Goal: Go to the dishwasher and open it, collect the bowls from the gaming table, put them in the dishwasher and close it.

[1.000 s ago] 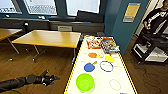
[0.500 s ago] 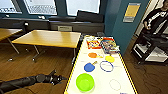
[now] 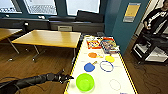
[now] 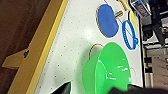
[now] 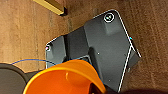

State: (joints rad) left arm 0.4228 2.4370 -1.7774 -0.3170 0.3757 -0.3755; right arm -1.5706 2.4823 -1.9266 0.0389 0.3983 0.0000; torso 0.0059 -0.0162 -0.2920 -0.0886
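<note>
**Daylight from the windows, soft focus throughout**

Bright, washed-out windows (image 3: 60,6) at the back light the room; the blue wall (image 3: 117,27) beneath them stays dim. The white top of the gaming table (image 3: 100,75) reflects this light, with a pale sheen in the left wrist view. The green bowl (image 4: 112,70) carries small glare streaks. All views are blurred and blocky; the head view bends straight lines near its edges. The wooden floor (image 5: 22,32) is evenly lit.
</note>
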